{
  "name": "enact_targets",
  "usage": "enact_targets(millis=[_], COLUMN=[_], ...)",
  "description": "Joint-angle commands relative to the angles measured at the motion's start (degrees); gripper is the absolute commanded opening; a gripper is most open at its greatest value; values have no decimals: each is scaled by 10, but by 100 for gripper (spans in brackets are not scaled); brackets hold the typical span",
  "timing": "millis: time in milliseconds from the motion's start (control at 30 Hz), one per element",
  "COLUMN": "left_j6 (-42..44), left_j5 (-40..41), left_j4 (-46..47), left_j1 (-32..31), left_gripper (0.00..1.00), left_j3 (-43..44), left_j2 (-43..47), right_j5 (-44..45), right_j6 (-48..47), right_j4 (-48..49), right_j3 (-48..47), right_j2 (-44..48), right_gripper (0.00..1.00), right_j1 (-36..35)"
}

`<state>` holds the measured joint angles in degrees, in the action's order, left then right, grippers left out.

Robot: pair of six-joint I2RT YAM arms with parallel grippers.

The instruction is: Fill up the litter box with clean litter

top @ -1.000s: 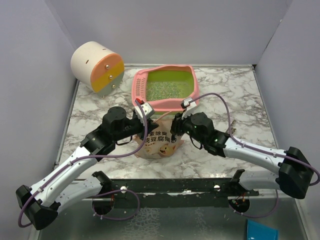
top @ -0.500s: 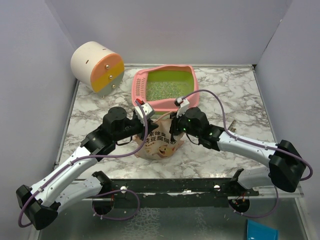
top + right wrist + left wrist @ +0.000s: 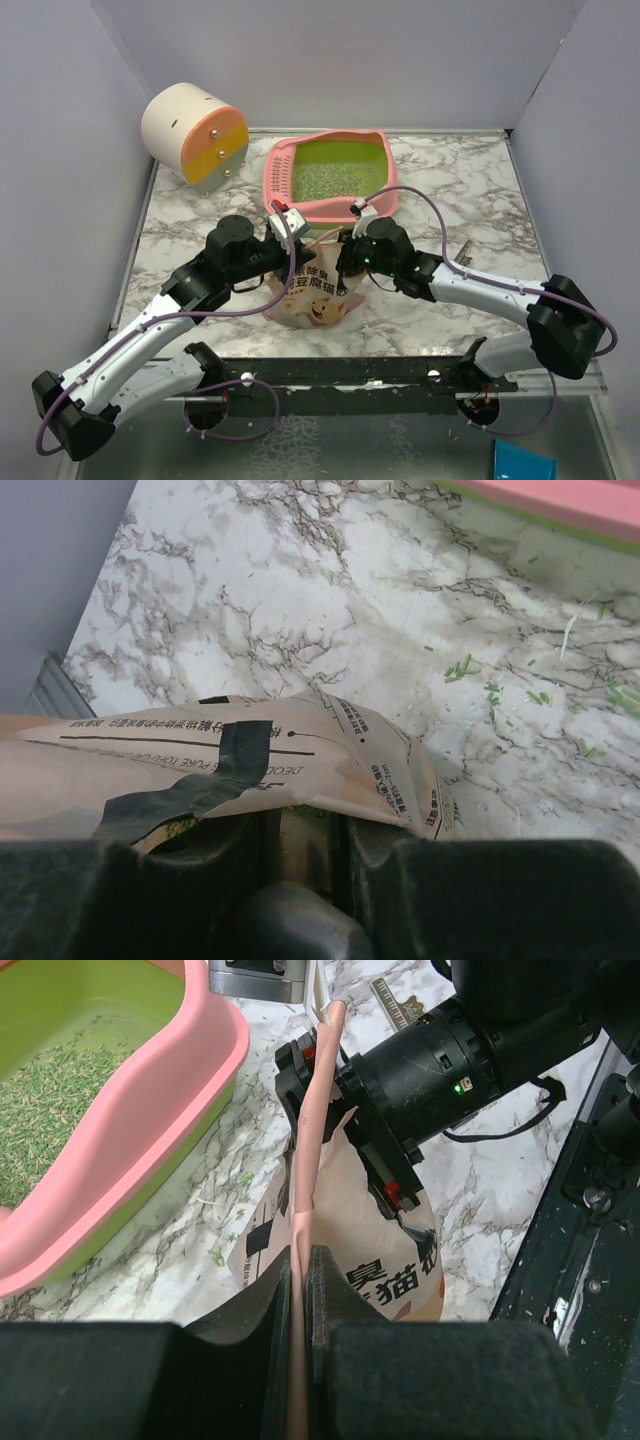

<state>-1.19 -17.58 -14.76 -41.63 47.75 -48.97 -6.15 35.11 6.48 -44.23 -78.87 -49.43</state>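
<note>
pouch (image 3: pixel 312 297): upright, near your litter box (image 3: pixel 330 209)
left gripper (image 3: pixel 298 1257): pinching its top edge
right gripper (image 3: pixel 300 825): clamped on it too

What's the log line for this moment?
left gripper: shut on pouch | right gripper: shut on pouch | litter box: some litter inside

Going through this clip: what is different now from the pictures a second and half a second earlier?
The right claw swung slightly left, and the pouch it grips shifted a little left and toward the near edge. Nothing was taken or released: both claws stay shut on the pouch's top edge. The left claw, litter box and cylinder stayed put.
</note>
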Motion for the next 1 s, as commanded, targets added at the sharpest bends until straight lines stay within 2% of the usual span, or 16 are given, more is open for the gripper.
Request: enact_targets(millis=[0, 233, 567, 967], left_j6=[-2, 4, 7, 1], left_j5=[-5, 0, -2, -26], left_j4=[22, 16, 13, 25], left_j1=[1, 1, 1, 2], left_gripper=[0, 0, 0, 0], left_j3=[10, 18, 32, 33], left_j2=[27, 36, 36, 58], right_j5=[-25, -9, -53, -106], right_j6=[113, 138, 150, 212], right_j4=[-28, -12, 7, 79], right_j3=[23, 21, 9, 41], right_j2=[-15, 6, 19, 26], right_gripper=[1, 1, 1, 1], right_j1=[-14, 21, 91, 160])
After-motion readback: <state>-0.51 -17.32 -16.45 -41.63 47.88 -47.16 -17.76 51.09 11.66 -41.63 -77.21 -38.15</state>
